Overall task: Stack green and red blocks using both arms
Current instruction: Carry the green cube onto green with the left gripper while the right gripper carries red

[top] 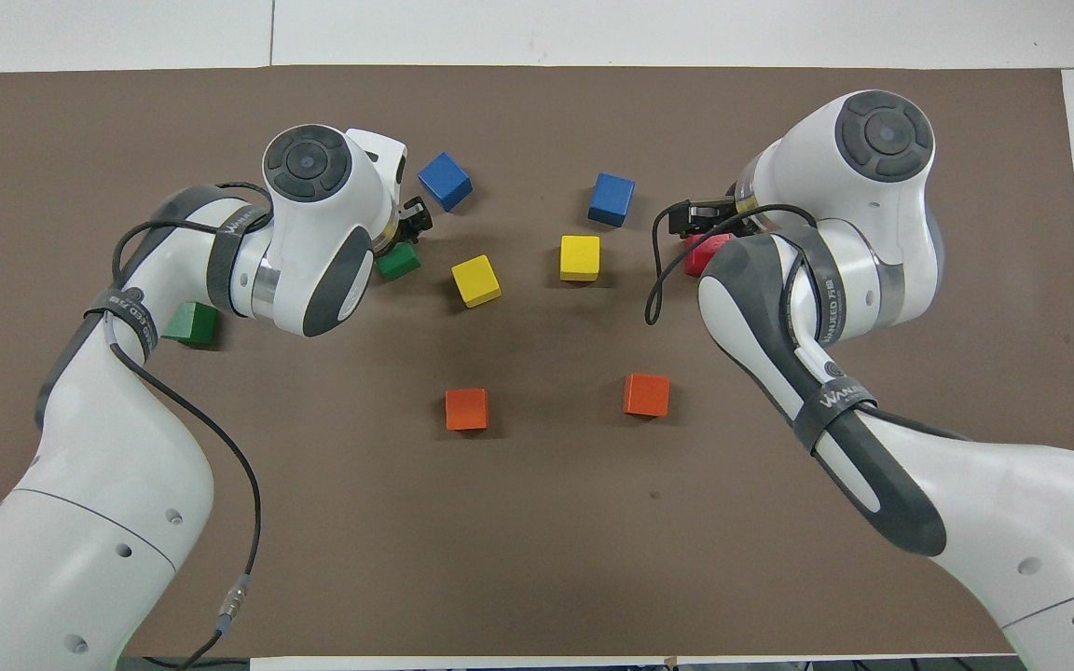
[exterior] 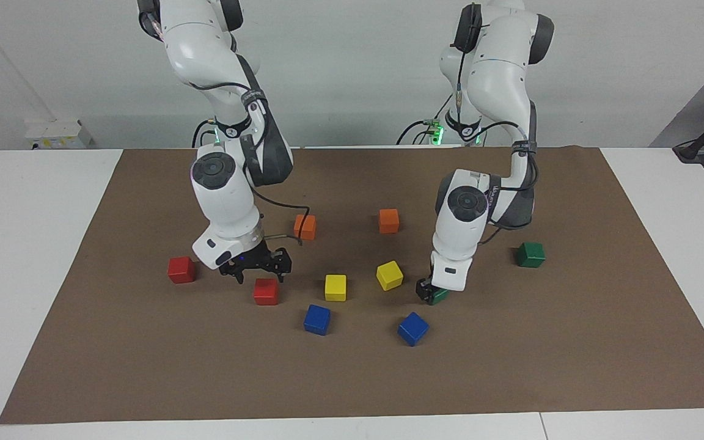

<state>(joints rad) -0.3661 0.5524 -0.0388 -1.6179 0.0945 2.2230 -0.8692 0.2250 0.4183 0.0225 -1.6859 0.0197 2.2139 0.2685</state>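
— Where do your red blocks sit?

— In the facing view, one red block (exterior: 181,269) lies left of centre on the brown mat (exterior: 511,366). Your right hand (exterior: 260,273), spread wide, hangs over the second red block (exterior: 266,291).

— And the green ones?

— Right of centre, your left hand (exterior: 430,292) is down at one green block (exterior: 440,296); I cannot tell whether it grips. The other green block (exterior: 530,255) rests further right.
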